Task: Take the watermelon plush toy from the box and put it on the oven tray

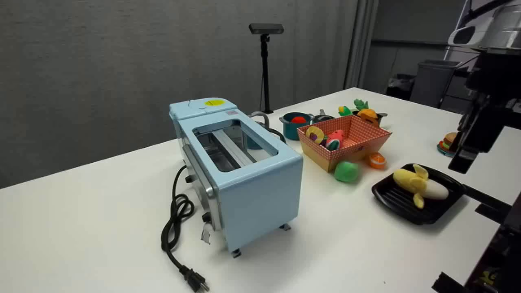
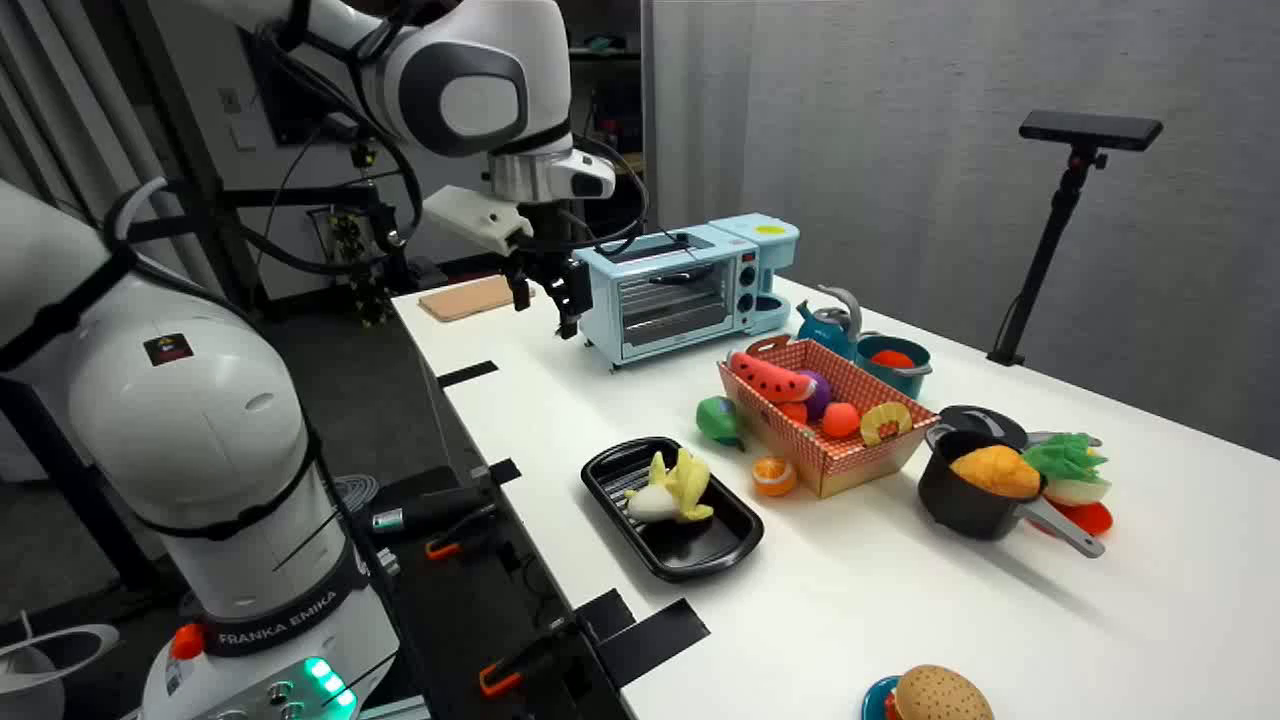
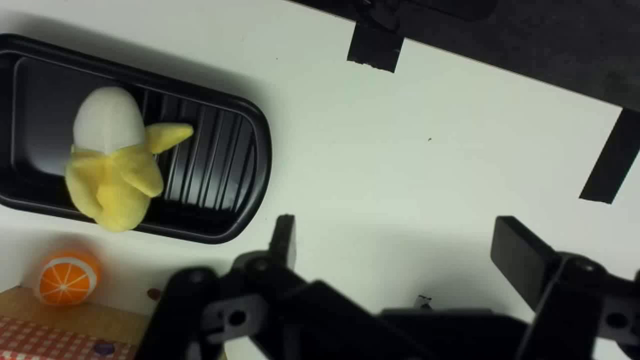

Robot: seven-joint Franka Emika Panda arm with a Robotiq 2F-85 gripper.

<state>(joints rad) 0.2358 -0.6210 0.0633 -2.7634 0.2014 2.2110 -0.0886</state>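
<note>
The watermelon plush toy (image 1: 336,139) is a red slice with dark seeds. It lies in the box among other toys, leaning on a side wall with one end over the rim, and it also shows in an exterior view (image 2: 772,378). The box (image 1: 315,156) is orange-red checked with low walls; its edge is at the lower left of the wrist view (image 3: 55,325). The black oven tray (image 2: 715,555) holds a yellow banana plush (image 2: 680,490); the tray also shows in the wrist view (image 3: 215,165). My gripper (image 3: 395,218) is open and empty above the table, beside the tray.
A light-blue toaster oven (image 2: 655,310) stands near the gripper. An orange toy (image 2: 773,476) and a green toy (image 2: 718,420) lie between tray and box. A black pot (image 2: 975,500), a teal pot (image 2: 890,368) and a burger toy (image 2: 938,695) are farther off.
</note>
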